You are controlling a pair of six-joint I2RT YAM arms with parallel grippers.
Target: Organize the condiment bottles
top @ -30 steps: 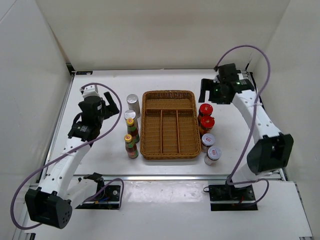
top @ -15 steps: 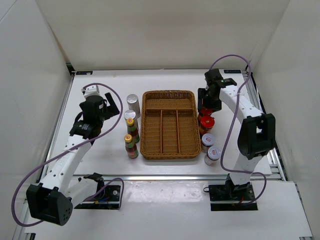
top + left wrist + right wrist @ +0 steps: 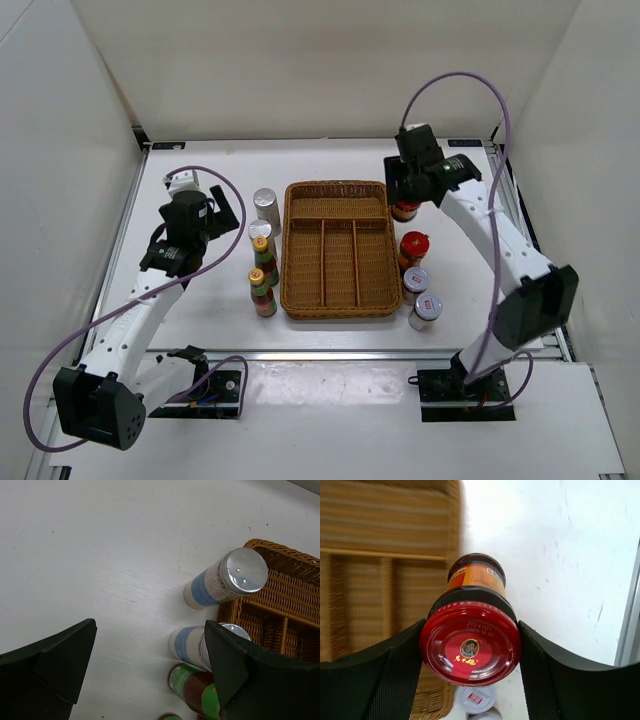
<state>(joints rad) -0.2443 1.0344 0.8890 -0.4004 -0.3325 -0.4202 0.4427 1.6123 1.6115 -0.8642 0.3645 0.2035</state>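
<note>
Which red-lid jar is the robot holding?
The red-lidded dark jar clamped in the right hand, by the brown wicker tray's far right corner. The other red-lidded jar stands free on the table.

Hanging upright, clamped by its lid in right gripper (image 3: 470, 650): red-lidded dark jar (image 3: 476, 577), orange label, at wicker tray's (image 3: 336, 184) right rim. Standing in a column right of tray, far to near: second red-lidded jar (image 3: 414, 247), farther grey-lidded jar (image 3: 416, 282), nearer grey-lidded jar (image 3: 427, 309). Standing upright left of tray, far to near: far silver-capped shaker (image 3: 265, 207), near silver-capped shaker (image 3: 260, 232), both blue-banded; far yellow-capped bottle (image 3: 262, 255), near yellow-capped bottle (image 3: 262, 292).
</note>
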